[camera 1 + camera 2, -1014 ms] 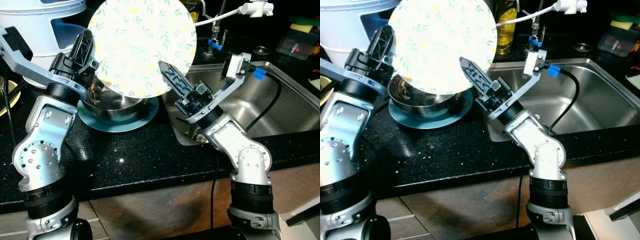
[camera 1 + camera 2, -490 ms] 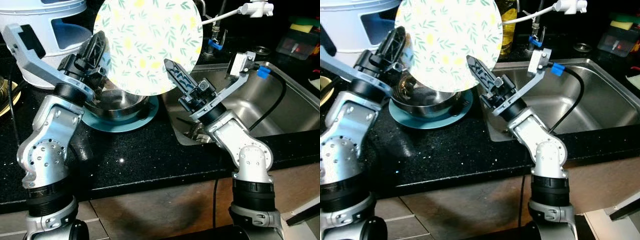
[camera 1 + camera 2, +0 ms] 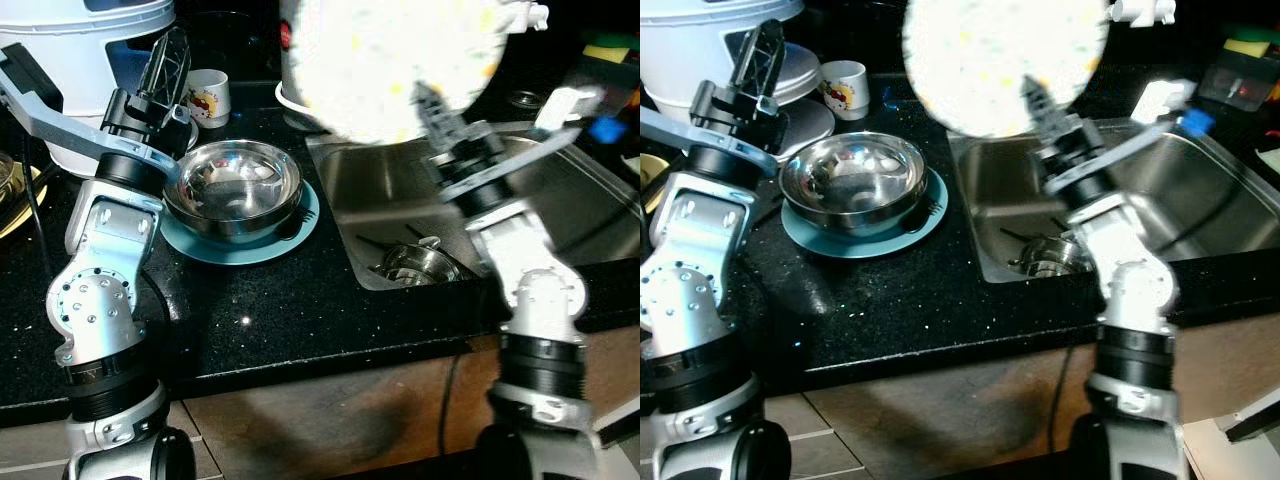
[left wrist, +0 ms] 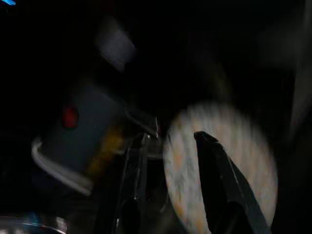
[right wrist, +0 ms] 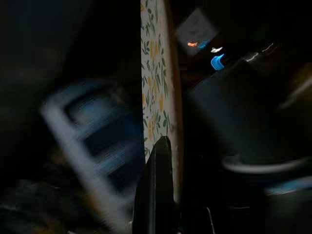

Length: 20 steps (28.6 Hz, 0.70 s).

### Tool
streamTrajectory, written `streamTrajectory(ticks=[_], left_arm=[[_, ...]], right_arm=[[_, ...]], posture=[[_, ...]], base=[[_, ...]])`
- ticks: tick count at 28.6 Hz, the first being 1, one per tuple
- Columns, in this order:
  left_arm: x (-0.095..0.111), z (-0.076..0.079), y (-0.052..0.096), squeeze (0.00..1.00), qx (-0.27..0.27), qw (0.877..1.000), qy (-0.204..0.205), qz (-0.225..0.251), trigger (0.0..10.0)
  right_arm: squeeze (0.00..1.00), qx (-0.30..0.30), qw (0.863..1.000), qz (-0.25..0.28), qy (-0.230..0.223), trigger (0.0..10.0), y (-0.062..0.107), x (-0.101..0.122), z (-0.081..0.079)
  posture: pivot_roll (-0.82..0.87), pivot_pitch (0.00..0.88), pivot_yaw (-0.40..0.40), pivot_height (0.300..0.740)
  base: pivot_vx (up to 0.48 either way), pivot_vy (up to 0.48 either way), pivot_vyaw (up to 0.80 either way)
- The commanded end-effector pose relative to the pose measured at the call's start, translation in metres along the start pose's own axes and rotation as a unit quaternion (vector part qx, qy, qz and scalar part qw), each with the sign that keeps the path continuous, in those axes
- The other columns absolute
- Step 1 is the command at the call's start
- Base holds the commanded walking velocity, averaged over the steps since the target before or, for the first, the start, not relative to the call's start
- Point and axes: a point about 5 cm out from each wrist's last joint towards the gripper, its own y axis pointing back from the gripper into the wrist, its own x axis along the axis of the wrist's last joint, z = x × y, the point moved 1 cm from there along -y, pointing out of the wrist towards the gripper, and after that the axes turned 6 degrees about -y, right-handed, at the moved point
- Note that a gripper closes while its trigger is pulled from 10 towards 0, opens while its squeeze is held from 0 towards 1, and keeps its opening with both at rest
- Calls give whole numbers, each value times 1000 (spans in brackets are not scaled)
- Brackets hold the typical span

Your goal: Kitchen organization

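The right claw [image 3: 425, 100] was closed on the lower edge of a round floral plate [image 3: 395, 60], holding it upright and high above the far left corner of the steel sink [image 3: 560, 215]; the arm and plate were blurred in the head views, and the right wrist view showed one black finger [image 5: 155, 195] pressed flat against the plate's leaf-and-flower patterned face, seen nearly edge-on. The left claw [image 3: 168, 62] stood raised over the black speckled tabletop [image 3: 250, 300] with its two fingers pointing up and close together, gripping nothing, just behind and to the left of a steel bowl [image 3: 232, 185]. That bowl sat on a teal plate [image 3: 300, 222] beside the sink's left rim. A small white mug [image 3: 208, 95] with a printed figure stood behind the bowl, near a large white plastic rack at the back left. Down in the sink basin lay a steel pot lid [image 3: 420, 262] with a knob. A white spray tap head [image 3: 522, 14] showed at the top right above the plate.
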Motion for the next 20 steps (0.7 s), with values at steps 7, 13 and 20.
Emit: streamTrajectory(ticks=[7,13,20], left_arm=[[-106,34,18,0,-162,925,-210,-272,10000],[-119,51,7,0,-182,921,-208,-273,10000],[-130,50,-1,0,-177,914,-231,-281,10000]], right_arm=[[0,-49,964,-117,234,4431,10,-9,28],[0,-79,940,-152,294,10000,18,-10,44],[0,-102,895,-216,377,10000,26,-15,66]], posture=[[-13,215,3,740],[-9,226,10,740],[-6,228,15,740]], base=[[0,0,0],[0,0,0],[0,0,0]])
